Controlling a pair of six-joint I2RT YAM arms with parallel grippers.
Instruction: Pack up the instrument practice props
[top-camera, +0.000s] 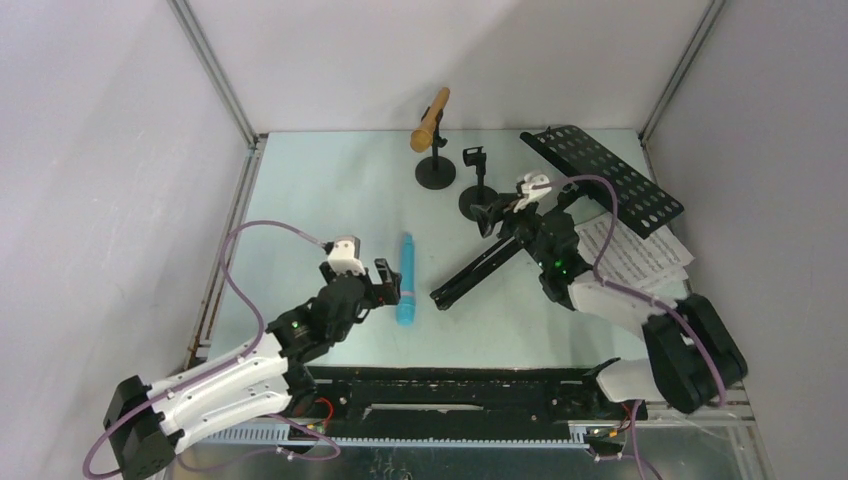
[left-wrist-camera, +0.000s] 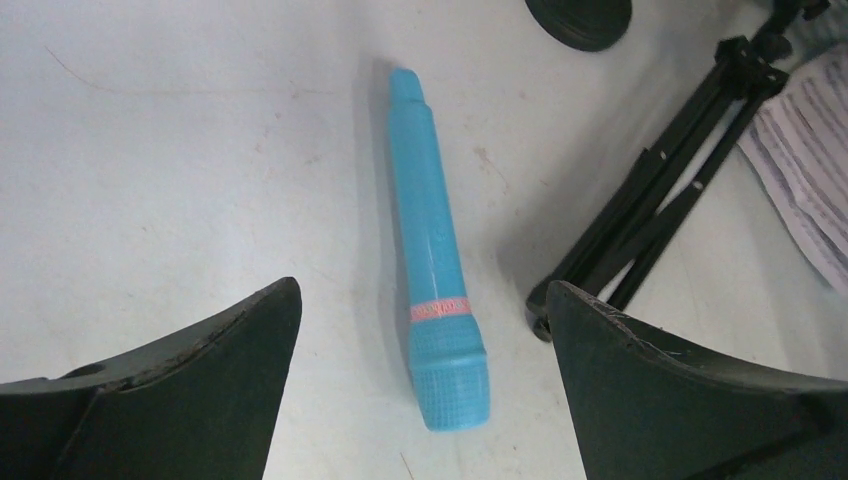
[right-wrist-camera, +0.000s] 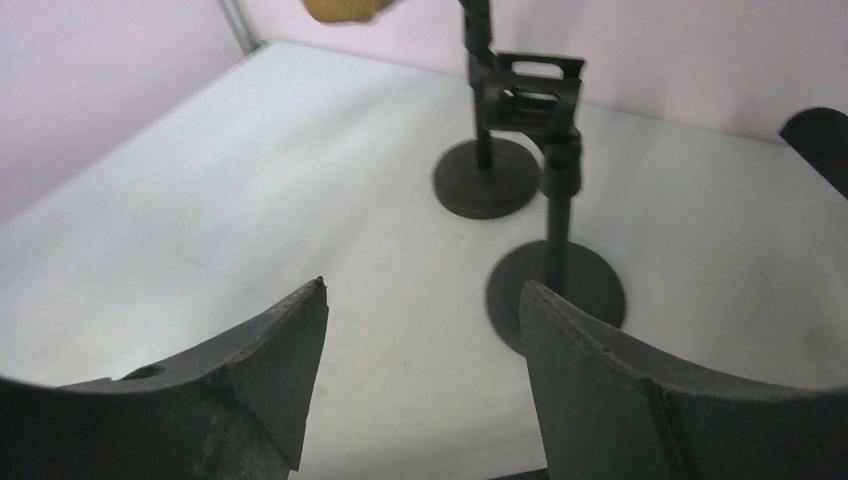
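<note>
Left claw (left-wrist-camera: 422, 292) hangs spread open just above the light-blue toy microphone (left-wrist-camera: 432, 250), which lies flat on the tabletop (left-wrist-camera: 180, 150), grille end nearest, long axis pointing away, square across the closing line. Right claw (right-wrist-camera: 420, 292), also open, sits farther off.

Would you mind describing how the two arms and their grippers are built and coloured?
The left arm and right arm both have white shells with black joints. Each has a looping purple cable, a small green light and a white wrist camera block. The left gripper and right gripper have broad, dark, wedge-shaped jaws with scuffed edges.
</note>
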